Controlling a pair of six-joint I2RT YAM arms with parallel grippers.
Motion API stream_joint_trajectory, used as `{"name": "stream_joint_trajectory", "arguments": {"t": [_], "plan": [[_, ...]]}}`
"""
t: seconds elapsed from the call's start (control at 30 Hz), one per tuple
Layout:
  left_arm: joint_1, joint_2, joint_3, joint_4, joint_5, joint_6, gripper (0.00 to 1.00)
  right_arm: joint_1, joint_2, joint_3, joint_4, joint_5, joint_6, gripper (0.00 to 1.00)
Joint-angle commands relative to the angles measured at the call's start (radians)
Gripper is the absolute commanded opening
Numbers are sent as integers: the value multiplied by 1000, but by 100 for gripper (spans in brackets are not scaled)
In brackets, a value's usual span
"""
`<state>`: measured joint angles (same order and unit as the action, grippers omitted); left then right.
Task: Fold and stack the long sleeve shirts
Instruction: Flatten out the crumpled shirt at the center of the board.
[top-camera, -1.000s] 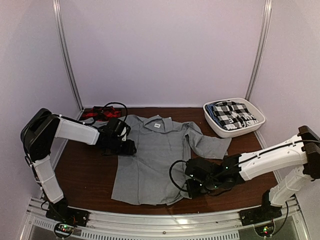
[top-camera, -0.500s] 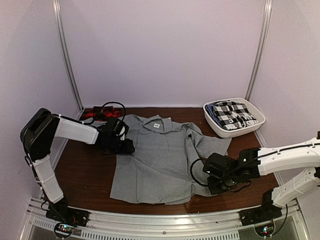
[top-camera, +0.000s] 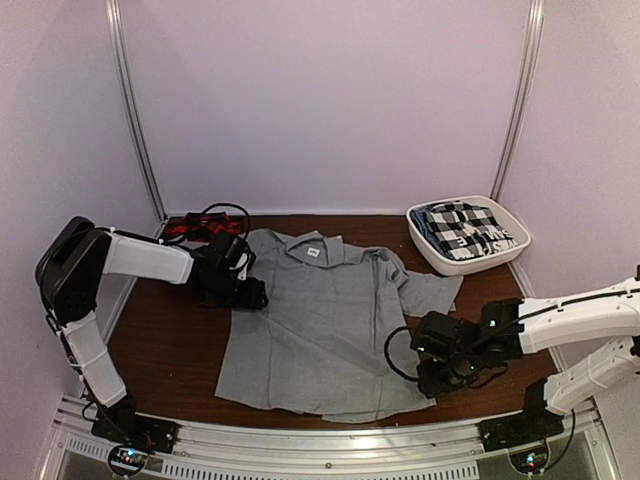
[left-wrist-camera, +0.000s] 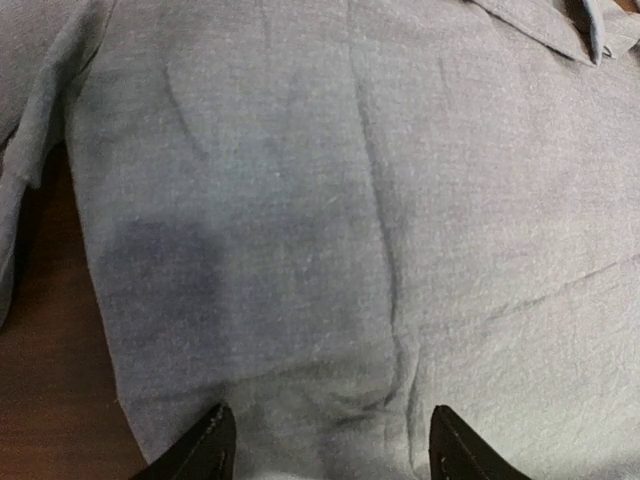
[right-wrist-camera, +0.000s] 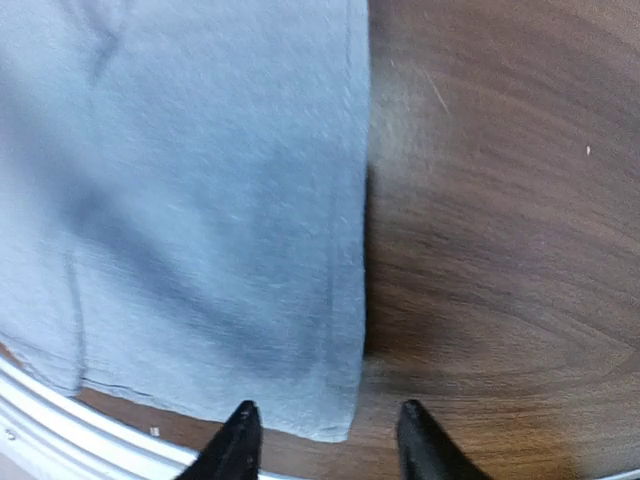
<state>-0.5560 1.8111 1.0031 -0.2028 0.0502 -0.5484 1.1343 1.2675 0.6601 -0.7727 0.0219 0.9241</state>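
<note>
The left gripper (top-camera: 247, 292) sits low at the left side of the grey shirt (top-camera: 320, 320), below the shoulder. In the left wrist view its fingers (left-wrist-camera: 212, 448) are spread wide over the cloth (left-wrist-camera: 350, 200), which puckers slightly between them, and they pinch nothing. The right gripper (top-camera: 432, 380) hangs at the shirt's near right corner. In the right wrist view its jaws stand apart and hold nothing, with the shirt's side edge and hem corner (right-wrist-camera: 200, 200) just beyond the fingertips (right-wrist-camera: 240, 440) and bare wood (right-wrist-camera: 480, 200) to the right.

The grey shirt lies spread flat in the middle of the brown table (top-camera: 170, 350). Its collar (top-camera: 310, 248) points to the far edge and its hem lies near the metal rail (top-camera: 330, 445) along the near edge. One sleeve (top-camera: 430, 290) lies out toward the right side. The red-and-black plaid shirt (top-camera: 195, 228) lies bunched in the far left corner, partly behind the left arm, right up against the grey one. A white bin (top-camera: 462, 266) stands in the far right corner and holds folded black-and-white checked cloth (top-camera: 465, 230)
</note>
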Motion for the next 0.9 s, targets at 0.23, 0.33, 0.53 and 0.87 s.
{"name": "stream_joint_trajectory", "arguments": {"t": [0.23,0.33,0.53,0.87], "plan": [[-54,-260,-58,-137,113,-51,70,-34,105,291,133,143,-122,64],[-94,-277,-105,-109,132,-101,71,-78,206,347,274,117,-182,65],[-142,-302,-239,-12,171,-230,71,-187,385,420,448,71,-274,65],[-153,-481,-510,-35,91,-393,71,-234,513,384,574,67,-286,65]]}}
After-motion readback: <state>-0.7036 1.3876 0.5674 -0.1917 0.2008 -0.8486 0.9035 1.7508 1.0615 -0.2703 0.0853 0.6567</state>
